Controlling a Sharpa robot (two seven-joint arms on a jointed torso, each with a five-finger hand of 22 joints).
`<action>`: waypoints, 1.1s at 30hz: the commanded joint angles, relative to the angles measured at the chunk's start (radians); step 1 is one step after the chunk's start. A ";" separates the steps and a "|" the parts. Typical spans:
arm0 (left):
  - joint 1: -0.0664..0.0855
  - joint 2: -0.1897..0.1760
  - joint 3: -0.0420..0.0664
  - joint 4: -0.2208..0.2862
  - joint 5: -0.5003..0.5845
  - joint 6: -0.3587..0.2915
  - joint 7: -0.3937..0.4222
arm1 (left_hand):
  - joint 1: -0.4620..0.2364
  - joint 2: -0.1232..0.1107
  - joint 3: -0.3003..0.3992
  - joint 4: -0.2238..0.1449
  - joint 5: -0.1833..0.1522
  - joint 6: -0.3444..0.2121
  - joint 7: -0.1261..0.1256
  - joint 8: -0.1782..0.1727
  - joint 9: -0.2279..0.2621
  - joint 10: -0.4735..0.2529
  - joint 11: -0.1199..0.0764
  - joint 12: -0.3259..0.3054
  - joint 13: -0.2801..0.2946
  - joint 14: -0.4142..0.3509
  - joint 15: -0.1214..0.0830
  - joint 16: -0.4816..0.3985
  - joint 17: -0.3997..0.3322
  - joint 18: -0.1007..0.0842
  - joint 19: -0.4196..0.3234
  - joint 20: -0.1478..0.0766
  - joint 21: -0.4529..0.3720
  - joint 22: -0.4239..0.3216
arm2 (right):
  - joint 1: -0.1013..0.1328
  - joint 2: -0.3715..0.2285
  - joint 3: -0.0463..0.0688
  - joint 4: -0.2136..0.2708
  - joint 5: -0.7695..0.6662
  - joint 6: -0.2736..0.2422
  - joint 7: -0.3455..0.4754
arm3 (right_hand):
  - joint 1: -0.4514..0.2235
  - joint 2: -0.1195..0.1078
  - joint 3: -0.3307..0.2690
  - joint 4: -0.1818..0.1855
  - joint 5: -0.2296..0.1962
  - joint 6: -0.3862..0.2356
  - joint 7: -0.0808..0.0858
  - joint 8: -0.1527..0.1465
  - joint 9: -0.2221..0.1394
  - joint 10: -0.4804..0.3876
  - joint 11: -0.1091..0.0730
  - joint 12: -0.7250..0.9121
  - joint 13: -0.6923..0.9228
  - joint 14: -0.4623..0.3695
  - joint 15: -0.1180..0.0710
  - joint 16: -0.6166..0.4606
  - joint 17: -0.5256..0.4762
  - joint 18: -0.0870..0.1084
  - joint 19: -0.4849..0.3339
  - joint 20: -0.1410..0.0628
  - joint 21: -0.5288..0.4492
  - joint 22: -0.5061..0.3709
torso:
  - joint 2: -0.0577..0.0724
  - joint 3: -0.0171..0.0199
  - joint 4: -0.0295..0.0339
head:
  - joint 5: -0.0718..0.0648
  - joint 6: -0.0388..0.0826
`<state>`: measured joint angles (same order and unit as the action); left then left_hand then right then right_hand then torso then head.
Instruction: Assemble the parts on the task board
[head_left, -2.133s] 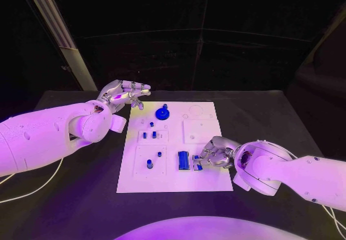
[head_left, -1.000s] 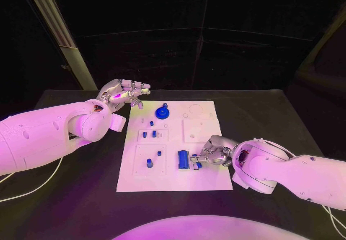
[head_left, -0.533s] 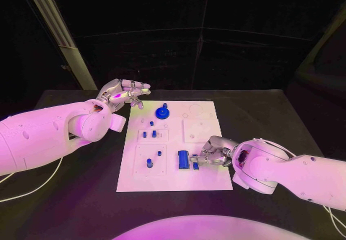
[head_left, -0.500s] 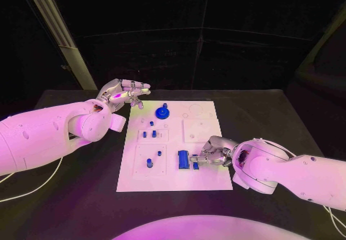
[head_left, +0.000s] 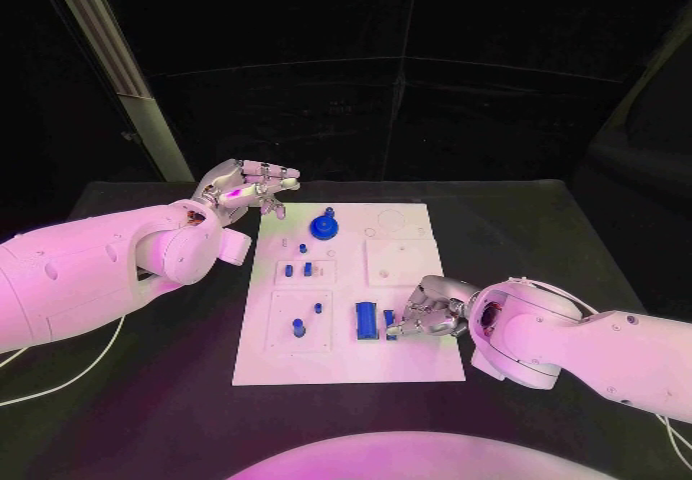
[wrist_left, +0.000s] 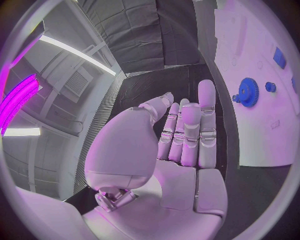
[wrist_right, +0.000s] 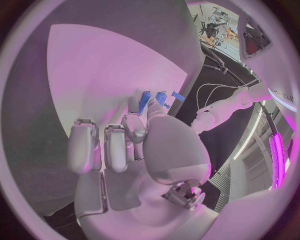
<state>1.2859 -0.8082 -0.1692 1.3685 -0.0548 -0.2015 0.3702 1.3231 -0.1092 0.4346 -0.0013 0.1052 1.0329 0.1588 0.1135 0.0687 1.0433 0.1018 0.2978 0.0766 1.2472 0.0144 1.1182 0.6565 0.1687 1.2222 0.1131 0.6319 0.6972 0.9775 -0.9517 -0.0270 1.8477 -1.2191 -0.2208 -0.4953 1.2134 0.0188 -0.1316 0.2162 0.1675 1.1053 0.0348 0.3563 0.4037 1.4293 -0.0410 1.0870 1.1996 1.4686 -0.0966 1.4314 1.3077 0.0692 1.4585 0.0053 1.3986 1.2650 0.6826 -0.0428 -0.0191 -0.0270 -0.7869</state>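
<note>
The right hand (head_left: 426, 312) hovers over the white rectangular task board (head_left: 418, 365) in the middle of the black desk (head_left: 548, 225), fingers pinching a small blue block (head_left: 391, 324) beside a larger blue block (head_left: 366, 319). The left hand (head_left: 242, 187) hovers off the board's far corner, fingers loosely apart, holding nothing.

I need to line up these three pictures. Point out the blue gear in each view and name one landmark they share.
Head view: the blue gear sits near the far end of the task board, close to the left hand.
Left wrist view: the gear lies on the board beyond the fingertips.
Right wrist view: I cannot make it out.
Shared landmark: the white task board.
</note>
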 joint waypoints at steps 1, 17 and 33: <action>0.001 0.002 0.001 0.000 0.002 0.010 0.003 | 0.002 0.010 -0.006 0.002 0.006 -0.002 0.006 0.007 0.000 -0.005 -0.001 0.005 -0.002 -0.007 0.002 0.000 -0.002 0.014 0.000 0.002 -0.004 -0.002 | 0.001 0.004 0.000 -0.006 -0.022 0.046 0.008 | 0.015 0.005 0.000 -0.008 -0.012 0.005 -0.001 -0.001 0.002 0.007 0.002 -0.003 0.002 0.066 -0.006 0.003 0.066 -0.008 0.007 0.002 0.006 0.002 | 0.001 -0.0002 0.0019 | 0.000 0.001; 0.001 0.001 0.001 0.000 0.002 0.008 -0.001 | 0.002 0.010 -0.006 0.002 0.006 -0.002 0.006 0.007 0.000 -0.005 -0.001 0.005 -0.002 -0.007 0.002 0.000 -0.002 0.014 0.000 0.002 -0.004 -0.002 | 0.001 0.024 0.000 -0.062 -0.026 0.041 0.028 | 0.022 0.016 -0.011 -0.017 -0.036 0.005 0.001 -0.004 0.003 0.007 0.003 -0.005 0.003 0.066 -0.005 0.003 0.067 -0.008 0.006 0.003 0.006 0.003 | 0.001 0.0001 0.0006 | 0.007 -0.005; 0.001 0.007 0.000 -0.013 0.045 0.009 0.018 | -0.005 0.003 -0.014 0.007 0.005 -0.009 0.009 0.005 -0.002 -0.007 0.000 0.010 -0.002 -0.008 0.003 0.000 -0.007 0.014 0.001 0.003 -0.007 -0.004 | 0.036 -0.032 0.001 -0.109 0.492 -0.124 0.598 | 0.103 0.060 -0.057 -0.043 0.011 -0.173 0.094 -0.110 -0.029 -0.289 0.105 -0.541 -0.366 0.102 0.075 0.139 0.263 0.106 -0.305 0.067 -0.506 -0.681 | -0.018 -0.0121 0.0022 | -0.008 0.044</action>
<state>1.2857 -0.8026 -0.1696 1.3579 -0.0449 -0.2016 0.3680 1.3231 -0.1092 0.4264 0.0068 0.1052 1.0274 0.1643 0.1169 0.0687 1.0433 0.1018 0.3023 0.0756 1.2436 0.0180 1.1182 0.6498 0.1686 1.2222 0.1131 0.6281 0.6938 1.0043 -0.9859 -0.0282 1.7553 -0.9676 -0.2797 -0.1365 1.3090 0.0693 -0.1902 0.1731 0.1747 0.9408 0.1244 0.2505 0.3751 1.1588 0.0527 0.5720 0.8523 1.4655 -0.0315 1.4998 1.2808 0.1576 1.1892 0.0676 0.9526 0.6573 0.6733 -0.0486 -0.0193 -0.0317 -0.7541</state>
